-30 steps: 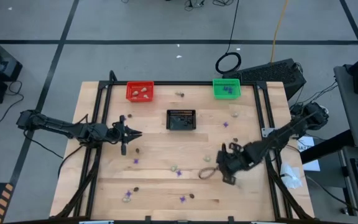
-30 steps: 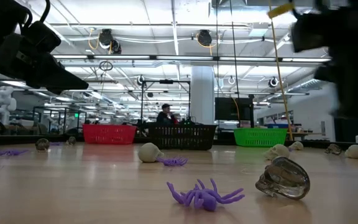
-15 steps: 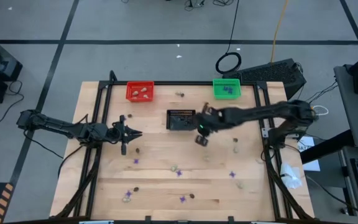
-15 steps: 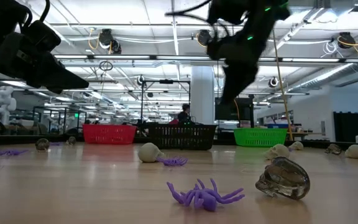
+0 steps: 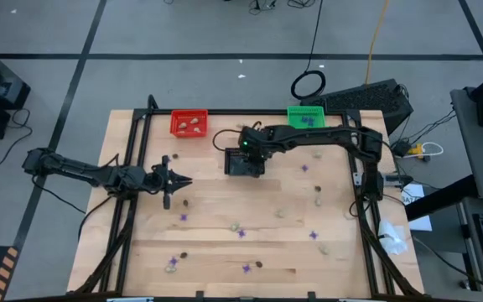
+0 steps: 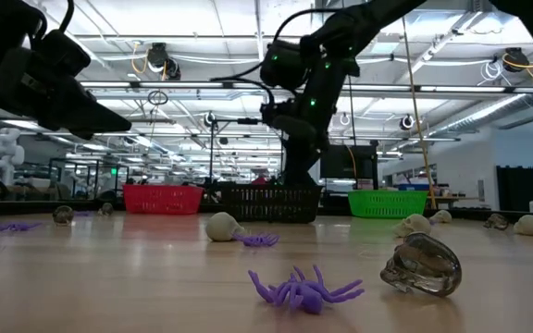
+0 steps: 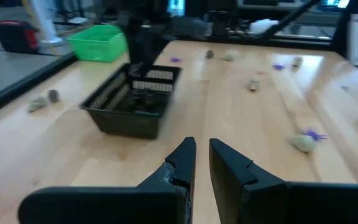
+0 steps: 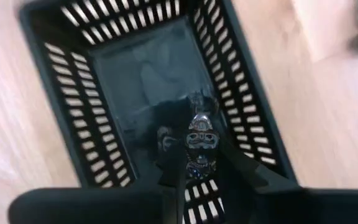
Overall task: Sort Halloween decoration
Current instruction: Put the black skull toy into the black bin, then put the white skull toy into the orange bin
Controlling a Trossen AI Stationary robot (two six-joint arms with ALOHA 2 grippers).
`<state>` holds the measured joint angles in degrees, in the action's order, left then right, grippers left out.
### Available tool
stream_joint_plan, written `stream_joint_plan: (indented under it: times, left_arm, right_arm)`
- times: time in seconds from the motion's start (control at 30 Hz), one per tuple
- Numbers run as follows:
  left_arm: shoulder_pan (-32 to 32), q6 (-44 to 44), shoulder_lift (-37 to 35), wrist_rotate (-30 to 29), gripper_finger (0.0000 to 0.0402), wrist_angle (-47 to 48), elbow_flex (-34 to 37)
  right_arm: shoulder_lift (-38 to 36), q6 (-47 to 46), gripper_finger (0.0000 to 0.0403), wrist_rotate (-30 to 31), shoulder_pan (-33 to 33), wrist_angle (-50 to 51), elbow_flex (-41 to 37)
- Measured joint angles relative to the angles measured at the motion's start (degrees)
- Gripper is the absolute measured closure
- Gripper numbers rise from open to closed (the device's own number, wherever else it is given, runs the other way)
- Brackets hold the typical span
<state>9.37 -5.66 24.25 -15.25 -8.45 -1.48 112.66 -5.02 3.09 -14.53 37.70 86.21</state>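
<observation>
My right gripper [image 5: 246, 151] hangs over the black basket [image 5: 245, 162], shut on a dark, shiny skull trinket [image 8: 201, 142]. My left gripper [image 5: 179, 179] is slightly open and empty above the table's left half. Loose trinkets lie on the wood. They include a purple spider [image 6: 303, 290], a dark skull [image 6: 421, 265] and a beige skull [image 6: 220, 226] in the low view. More purple ones [image 5: 312, 235] and beige ones [image 5: 319, 201] show in the high view. My right gripper pinches the dark skull trinket's two sides [image 8: 191, 144] between its two fingers [image 8: 174, 163]. The fingers come from above, pointing down. The trinket is lifted clear, over the inside of the black basket [image 8: 135, 74].
A red basket [image 5: 189, 122] with beige pieces and a green basket [image 5: 305, 118] with purple pieces stand at the far edge. Black frame rails [image 5: 137, 159] run along the table's left and right sides. Bare wood lies between the scattered trinkets near the front.
My right gripper has swung from the table's near right part toward the far edge and the left. It carries the dark trinket and now stands over the black basket.
</observation>
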Motion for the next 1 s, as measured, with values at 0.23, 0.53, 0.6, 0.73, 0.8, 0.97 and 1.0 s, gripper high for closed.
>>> stream_joint_plan:
  times: [0.23, 0.53, 0.6, 0.73, 0.8, 0.97, 1.0]
  left_arm:
    - [0.02, -1.43, 0.00, 3.74, 0.0359, -0.25, 0.00]
    - [2.17, -2.84, 0.18, 5.48, 0.0359, 1.88, -4.81]
    - [3.89, -2.83, 0.84, 4.99, 0.0360, 4.50, -7.04]
    - [8.20, -4.17, 3.65, 2.66, 0.0372, 12.42, -12.30]
    - [10.71, -5.57, 5.92, 1.08, 0.0384, 16.59, -15.11]
    - [17.49, -8.14, 14.00, -1.82, 0.0398, 23.16, -22.27]
    - [18.88, -8.89, 15.91, -2.06, 0.0398, 24.24, -23.77]
  right_arm:
    - [1.60, 0.38, 0.0305, 0.02, 0.01, -1.03, 0.20]
    - [0.22, 1.95, 0.0262, 0.12, 0.91, -5.15, 0.24]
    - [0.31, 3.00, 0.0273, 2.06, 1.43, -5.41, 0.24]
    - [0.29, 5.77, 0.0340, 8.46, 3.68, -8.88, 0.24]
    - [-0.09, 6.94, 0.0382, 8.63, 4.84, -10.74, 0.20]
    - [-2.30, 7.91, 0.0396, 9.12, 8.27, -15.75, -0.44]
    - [-3.18, 8.32, 0.0399, 9.10, 8.98, -17.69, -1.39]
